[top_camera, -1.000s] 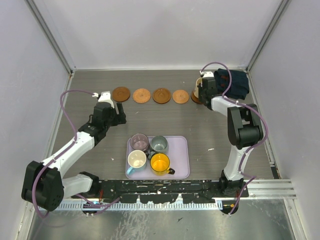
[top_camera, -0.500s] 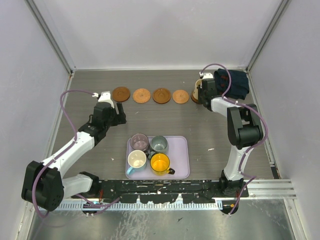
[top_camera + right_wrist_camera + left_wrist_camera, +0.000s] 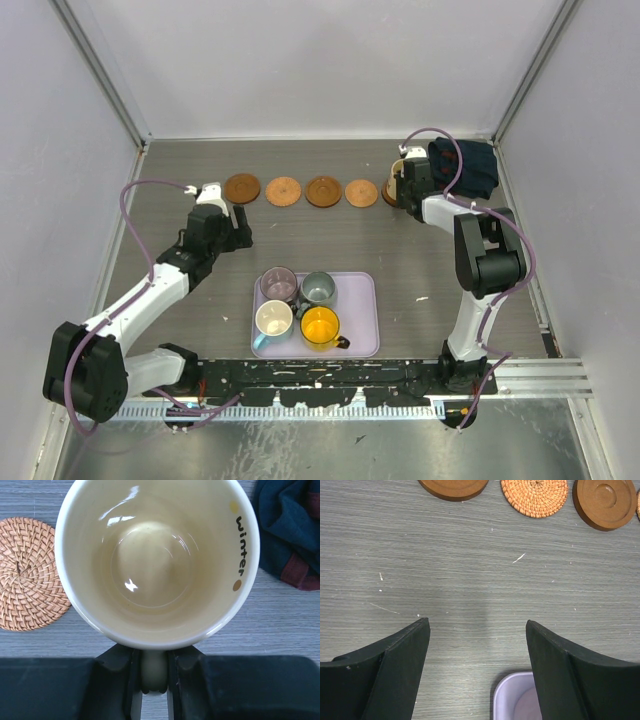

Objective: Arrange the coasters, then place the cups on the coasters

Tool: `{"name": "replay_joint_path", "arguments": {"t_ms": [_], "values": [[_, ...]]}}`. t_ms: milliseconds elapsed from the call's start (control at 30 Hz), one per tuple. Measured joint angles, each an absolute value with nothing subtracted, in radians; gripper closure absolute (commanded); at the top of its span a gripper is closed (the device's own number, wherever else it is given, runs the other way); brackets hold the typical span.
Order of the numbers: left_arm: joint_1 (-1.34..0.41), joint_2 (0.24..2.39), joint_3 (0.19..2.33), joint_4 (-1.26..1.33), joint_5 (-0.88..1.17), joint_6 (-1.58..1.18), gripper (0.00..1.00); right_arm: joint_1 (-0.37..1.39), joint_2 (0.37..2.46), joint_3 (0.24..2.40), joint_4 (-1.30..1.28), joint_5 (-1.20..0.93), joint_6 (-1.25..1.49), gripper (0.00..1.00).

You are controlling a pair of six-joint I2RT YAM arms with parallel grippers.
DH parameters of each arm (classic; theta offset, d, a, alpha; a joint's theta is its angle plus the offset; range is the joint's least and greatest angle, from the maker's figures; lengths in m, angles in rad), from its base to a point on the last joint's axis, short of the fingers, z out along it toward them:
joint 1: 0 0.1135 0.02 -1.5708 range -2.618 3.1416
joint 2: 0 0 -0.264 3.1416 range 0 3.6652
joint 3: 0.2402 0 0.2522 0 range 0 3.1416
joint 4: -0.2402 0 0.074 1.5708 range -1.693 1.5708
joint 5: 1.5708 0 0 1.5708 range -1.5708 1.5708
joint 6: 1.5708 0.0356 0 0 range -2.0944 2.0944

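Note:
Along the far side of the table lies a row of coasters [image 3: 241, 187] [image 3: 284, 190] [image 3: 323, 191] [image 3: 361, 193]. A fifth, dark coaster [image 3: 389, 198] peeks out under the pale cream cup [image 3: 396, 177] at the row's right end. My right gripper [image 3: 404, 184] is shut on that cup's handle [image 3: 154, 672], and the cup [image 3: 157, 555] stands upright. The purple [image 3: 278, 284], grey-teal [image 3: 318, 289], cream-and-blue [image 3: 273, 320] and yellow-orange [image 3: 320, 326] cups stand on the lavender tray [image 3: 365, 330]. My left gripper [image 3: 477, 630] hangs open and empty over bare table between the row and the tray.
A dark blue cloth [image 3: 475, 170] lies bunched in the far right corner, just right of the held cup. A woven coaster [image 3: 27, 575] lies close on the cup's left. The enclosure walls run along both sides and the back.

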State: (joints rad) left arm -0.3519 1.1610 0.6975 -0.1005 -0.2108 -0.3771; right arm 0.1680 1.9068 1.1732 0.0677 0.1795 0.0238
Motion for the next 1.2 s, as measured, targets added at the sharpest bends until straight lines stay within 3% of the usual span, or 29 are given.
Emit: {"name": "replay_joint_path", "arguments": {"t_ms": [333,467,667,967,1200], "values": [[-0.352,1.161,0.698,-0.101,-0.208,-0.377,0.21,0.168,1.907,1.173,0.067,0.186,0.024,0.97],[-0.352,1.161,0.698,-0.101,-0.205,-0.377,0.21,0.168,1.907,1.173,0.067,0.2,0.024,0.76],[-0.352,1.161,0.698,-0.101,-0.205,-0.377,0.21,0.168,1.907,1.176,0.073,0.22,0.026,0.64],[-0.352,1.161,0.698,-0.101,-0.205,-0.377,0.21,0.168,1.907,1.188,0.076,0.222,0.029,0.65],[-0.352,1.161,0.698,-0.101,-0.204,-0.377,0.21,0.168,1.907,1.193,0.076,0.207,0.041,0.84]]}}
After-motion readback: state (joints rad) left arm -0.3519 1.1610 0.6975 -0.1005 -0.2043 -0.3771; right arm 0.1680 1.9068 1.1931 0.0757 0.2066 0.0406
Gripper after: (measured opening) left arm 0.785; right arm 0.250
